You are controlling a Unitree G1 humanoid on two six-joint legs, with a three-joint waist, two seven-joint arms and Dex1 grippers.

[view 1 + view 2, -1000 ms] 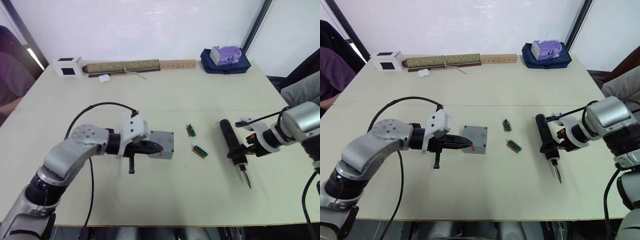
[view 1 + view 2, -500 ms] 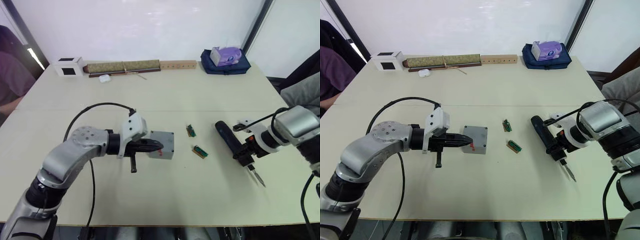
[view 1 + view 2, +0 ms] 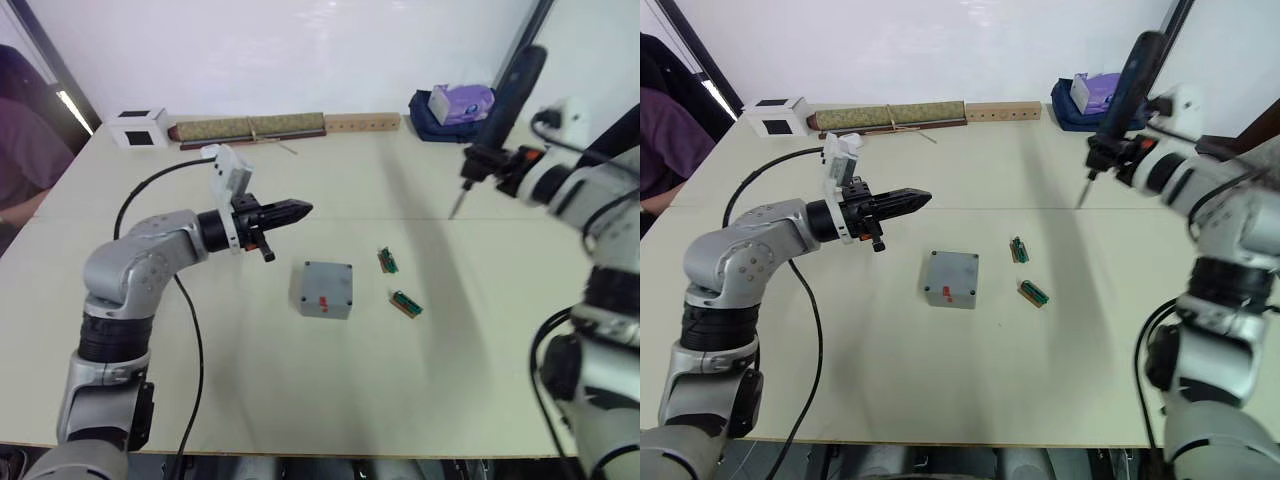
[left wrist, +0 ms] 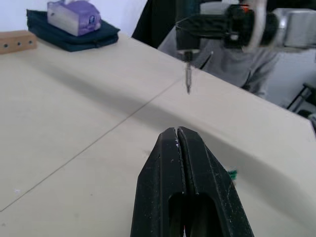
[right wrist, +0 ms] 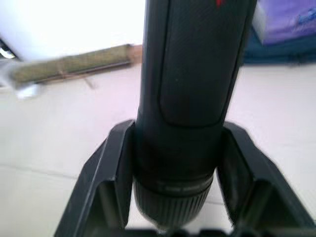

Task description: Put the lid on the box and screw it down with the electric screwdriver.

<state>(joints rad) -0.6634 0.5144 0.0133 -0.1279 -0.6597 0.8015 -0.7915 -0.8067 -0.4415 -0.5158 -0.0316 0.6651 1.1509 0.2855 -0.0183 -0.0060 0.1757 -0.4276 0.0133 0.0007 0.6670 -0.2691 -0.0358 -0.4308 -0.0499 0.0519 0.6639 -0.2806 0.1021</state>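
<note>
Left of frame: the left gripper [image 3: 298, 209], fingers pressed together on nothing, has lifted away from the box and now hangs in the upper left-centre of the left eye view, pointing toward the frame's right. A second ago it hovered above the box's left side.

Centre: the box [image 3: 325, 289] rests alone on the table, its lid [image 3: 328, 281] apparently already seated flush on top, a red mark on the near wall. It lies below and slightly right of the left gripper's tips, well apart from them. Just to its right lie two small green circuit boards [image 3: 387, 261] [image 3: 404, 302].

Right of frame: the right gripper [image 5: 173, 182], clamped around the barrel of the electric screwdriver [image 3: 500, 110], has raised the tool from near the table to the upper right, upright and slightly tilted, bit [image 3: 456, 203] pointing down. The bit hangs high above the table, well to the upper right of the box.

Reading: lid placement looks complete; the screwdriver is in hand but not yet over any corner screw, so the driving step remains.
</note>
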